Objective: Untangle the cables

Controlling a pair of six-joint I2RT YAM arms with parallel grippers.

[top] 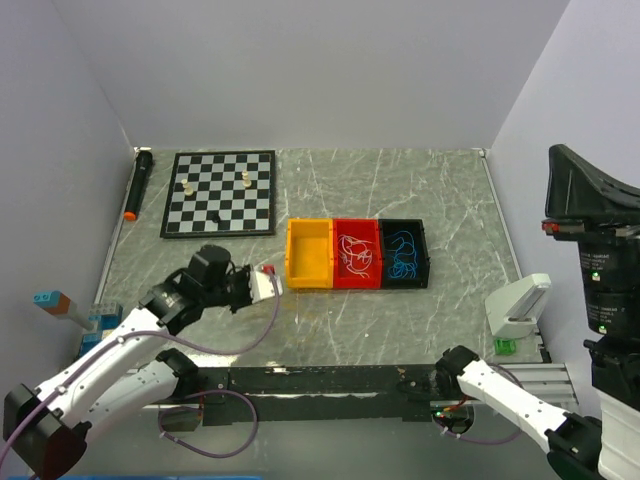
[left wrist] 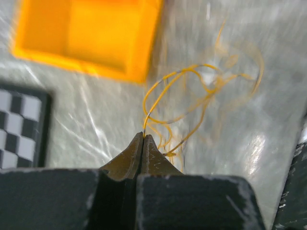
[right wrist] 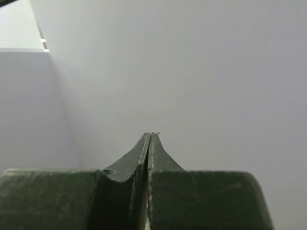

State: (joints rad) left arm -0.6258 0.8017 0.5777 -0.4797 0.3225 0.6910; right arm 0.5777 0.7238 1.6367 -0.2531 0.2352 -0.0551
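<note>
near the chessboard (top: 220, 193), a yellow bin (top: 309, 250) lies beside yellow cables (left wrist: 211, 90).

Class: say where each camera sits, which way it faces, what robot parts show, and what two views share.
Top external: above and behind, looking down at the table; both arms show.
Left wrist: on the left arm, facing the table; left gripper shut on a yellow cable.
Right wrist: on the right arm, facing a bare wall; shut right gripper.
Shared: top and left wrist show the yellow bin.
</note>
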